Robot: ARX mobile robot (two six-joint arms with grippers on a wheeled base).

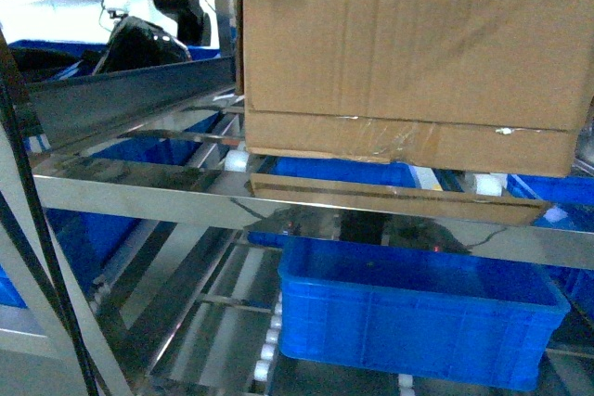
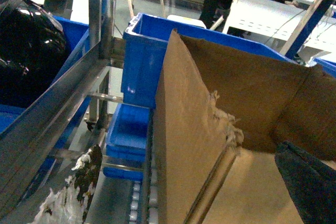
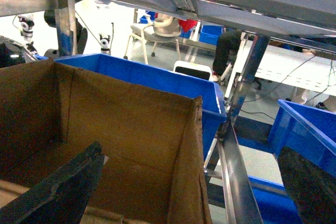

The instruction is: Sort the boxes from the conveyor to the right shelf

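While the cardboard box [image 1: 413, 53] sits at the steel flow rack's [image 1: 139, 194] front edge over a blue crate [image 1: 418, 322], jaw state on both grippers: cannot tell.

You have one cardboard box [image 1: 408, 44] sitting on the steel flow rack [image 1: 139, 194]. Around that box you can count several blue plastic crates in the head view: one directly below it [image 1: 418, 322], one behind it [image 1: 343, 172], others to its left [image 1: 139, 150] and right.
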